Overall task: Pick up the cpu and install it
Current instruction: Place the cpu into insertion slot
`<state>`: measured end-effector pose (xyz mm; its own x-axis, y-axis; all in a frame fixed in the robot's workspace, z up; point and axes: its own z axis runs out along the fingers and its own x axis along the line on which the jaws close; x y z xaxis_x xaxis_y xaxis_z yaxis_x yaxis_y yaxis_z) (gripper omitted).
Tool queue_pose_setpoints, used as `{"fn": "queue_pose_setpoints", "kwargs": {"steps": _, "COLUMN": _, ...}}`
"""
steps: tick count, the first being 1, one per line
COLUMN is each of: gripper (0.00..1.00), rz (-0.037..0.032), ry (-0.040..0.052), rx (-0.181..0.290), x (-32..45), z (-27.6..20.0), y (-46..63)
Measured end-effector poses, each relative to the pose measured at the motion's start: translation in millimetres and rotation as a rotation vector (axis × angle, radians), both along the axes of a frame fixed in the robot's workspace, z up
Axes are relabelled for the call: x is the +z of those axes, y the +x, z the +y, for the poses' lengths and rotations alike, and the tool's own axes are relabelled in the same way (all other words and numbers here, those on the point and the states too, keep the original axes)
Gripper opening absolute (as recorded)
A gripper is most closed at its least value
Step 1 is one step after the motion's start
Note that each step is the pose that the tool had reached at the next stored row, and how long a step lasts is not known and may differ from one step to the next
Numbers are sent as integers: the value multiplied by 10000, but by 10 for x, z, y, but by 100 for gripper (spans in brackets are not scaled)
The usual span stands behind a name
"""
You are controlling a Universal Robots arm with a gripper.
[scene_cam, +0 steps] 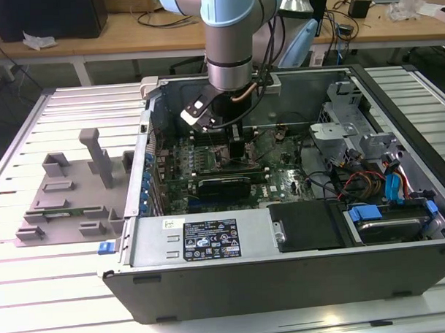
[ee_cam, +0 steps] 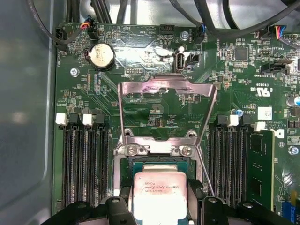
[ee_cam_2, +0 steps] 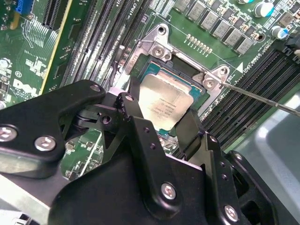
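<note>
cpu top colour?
The cpu top is shiny silver-grey with small dark print, clearest in the second wrist view.

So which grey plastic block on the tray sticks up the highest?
The tall upright grey plastic post on the flat grey tray; other blocks stay low.

Silver-grey cpu [ee_cam_2: 166,105], black pincer [ee_cam_2: 159,116], green motherboard [ee_cam: 159,101].

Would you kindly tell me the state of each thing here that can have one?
cpu: gripped, at the open socket; whether it is seated cannot be told.
gripper: shut on the cpu.
load plate: flipped up, open.
socket lever: released, swung out.
computer case: lying with its side open.
</note>
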<state>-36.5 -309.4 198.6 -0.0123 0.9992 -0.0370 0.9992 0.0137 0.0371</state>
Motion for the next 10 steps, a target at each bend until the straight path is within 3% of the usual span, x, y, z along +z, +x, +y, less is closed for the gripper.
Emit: {"fn": "queue_pose_setpoints", "kwargs": {"steps": 10, "gripper": 55, "rz": -1, "ry": 1, "rx": -23, "x": -9, "z": 0, "y": 6}}
